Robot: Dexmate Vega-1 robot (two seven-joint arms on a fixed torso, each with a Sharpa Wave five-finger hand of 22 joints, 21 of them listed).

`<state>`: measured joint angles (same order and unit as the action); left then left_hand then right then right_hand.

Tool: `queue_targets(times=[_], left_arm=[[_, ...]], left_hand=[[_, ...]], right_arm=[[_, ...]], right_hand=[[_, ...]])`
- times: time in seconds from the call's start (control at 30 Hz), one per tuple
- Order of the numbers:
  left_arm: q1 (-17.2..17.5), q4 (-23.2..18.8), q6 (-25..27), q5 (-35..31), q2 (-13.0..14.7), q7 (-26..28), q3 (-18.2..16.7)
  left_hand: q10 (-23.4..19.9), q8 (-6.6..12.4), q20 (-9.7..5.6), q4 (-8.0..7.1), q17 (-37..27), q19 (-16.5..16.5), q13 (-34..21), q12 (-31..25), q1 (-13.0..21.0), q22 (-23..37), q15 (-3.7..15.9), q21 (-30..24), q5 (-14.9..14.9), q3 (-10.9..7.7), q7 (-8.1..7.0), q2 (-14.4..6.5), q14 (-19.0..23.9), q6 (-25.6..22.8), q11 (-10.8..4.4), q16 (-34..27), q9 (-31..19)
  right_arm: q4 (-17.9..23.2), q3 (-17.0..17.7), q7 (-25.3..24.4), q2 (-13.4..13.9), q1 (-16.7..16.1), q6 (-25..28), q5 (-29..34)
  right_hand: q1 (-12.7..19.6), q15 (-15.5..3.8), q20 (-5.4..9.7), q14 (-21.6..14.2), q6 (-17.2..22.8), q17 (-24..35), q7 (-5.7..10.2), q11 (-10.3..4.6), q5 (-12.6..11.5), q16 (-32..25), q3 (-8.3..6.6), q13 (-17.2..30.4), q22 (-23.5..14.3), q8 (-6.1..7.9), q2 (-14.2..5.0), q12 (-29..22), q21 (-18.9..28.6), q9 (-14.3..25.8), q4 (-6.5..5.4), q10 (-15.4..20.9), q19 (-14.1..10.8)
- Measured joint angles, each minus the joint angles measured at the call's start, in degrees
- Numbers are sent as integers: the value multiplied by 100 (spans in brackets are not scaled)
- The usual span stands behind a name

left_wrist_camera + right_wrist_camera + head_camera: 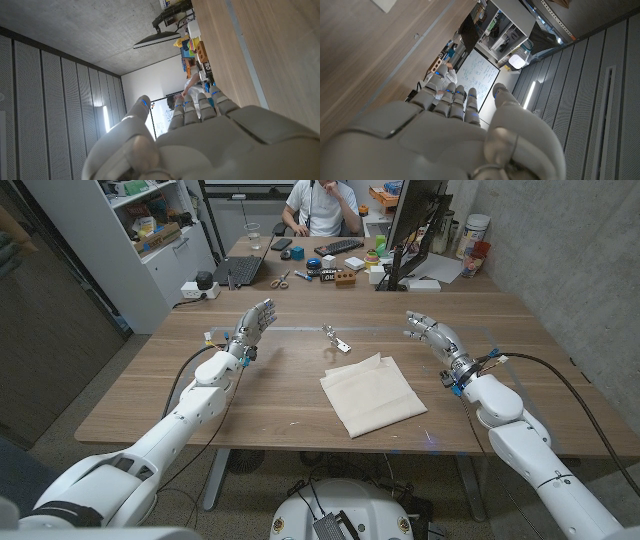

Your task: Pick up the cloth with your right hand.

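Head view first: the cloth, a folded cream square, lies on the wooden surface near the front edge, roughly between both arms. The right hand hangs to its right and a bit farther back, fingers spread, holding nothing. The left hand is the same, well off to the left. Looks like the reach hasn't started; I'd guess the right hand needs to swing left and down onto the cloth. A small metal clip sits just beyond the cloth, probably not in the way. A person sits at the far desk.

Left wrist view: left hand, fingers extended, nothing held.

Right wrist view: right hand, fingers straight, nothing held.
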<state>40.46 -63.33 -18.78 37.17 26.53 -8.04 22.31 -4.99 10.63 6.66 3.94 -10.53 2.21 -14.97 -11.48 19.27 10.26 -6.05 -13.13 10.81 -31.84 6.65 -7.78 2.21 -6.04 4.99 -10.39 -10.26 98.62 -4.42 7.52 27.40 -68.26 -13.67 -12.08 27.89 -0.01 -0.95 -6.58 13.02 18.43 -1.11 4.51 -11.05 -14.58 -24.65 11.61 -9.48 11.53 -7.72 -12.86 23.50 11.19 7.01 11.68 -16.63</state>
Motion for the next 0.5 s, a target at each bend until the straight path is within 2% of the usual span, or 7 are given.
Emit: queue_targets(times=[0.1,0.17,0.3,0.4,0.5], left_arm=[[-21,35,-2,1,-4,-9,1],[-37,61,-13,1,-9,-40,4],[-67,112,-22,2,-23,-69,11],[-87,151,-28,1,-37,-88,18],[-117,198,-28,0,-53,-102,37]], left_hand=[[0,0,0,0,0,0,9,0,0,0,0,22,0,0,22,0,0,-23,0,0,0],[0,0,0,0,0,0,8,0,0,0,0,22,0,0,31,0,0,-31,0,0,0],[0,0,0,0,0,0,9,0,0,0,0,22,0,0,31,0,0,-31,0,0,0],[0,0,0,0,0,0,8,0,0,0,0,22,0,0,31,0,0,-31,0,0,0],[0,0,23,0,0,-23,9,0,0,-1,0,22,0,0,31,0,0,-31,0,-23,0]], right_arm=[[47,8,-21,34,-34,28,75],[206,48,-38,160,-152,48,119],[206,48,-59,160,-152,61,186],[406,138,-99,308,-356,54,257],[459,160,-143,346,-403,22,356]], right_hand=[[49,43,-102,-42,40,-40,86,0,0,0,43,18,0,0,87,0,-22,-9,59,0,-103],[86,94,-186,-94,93,-77,158,-8,0,0,64,27,0,0,131,0,-22,-27,109,-37,-186],[88,143,-309,-143,112,-116,238,-8,4,0,92,27,1,0,195,46,-22,-27,138,-79,-309],[100,156,-391,-157,57,-143,310,-10,27,0,124,26,0,0,252,46,-22,-27,169,-116,-392],[124,184,-459,-185,28,-187,465,-66,27,0,148,27,1,0,320,89,-22,-27,193,-172,-504]])
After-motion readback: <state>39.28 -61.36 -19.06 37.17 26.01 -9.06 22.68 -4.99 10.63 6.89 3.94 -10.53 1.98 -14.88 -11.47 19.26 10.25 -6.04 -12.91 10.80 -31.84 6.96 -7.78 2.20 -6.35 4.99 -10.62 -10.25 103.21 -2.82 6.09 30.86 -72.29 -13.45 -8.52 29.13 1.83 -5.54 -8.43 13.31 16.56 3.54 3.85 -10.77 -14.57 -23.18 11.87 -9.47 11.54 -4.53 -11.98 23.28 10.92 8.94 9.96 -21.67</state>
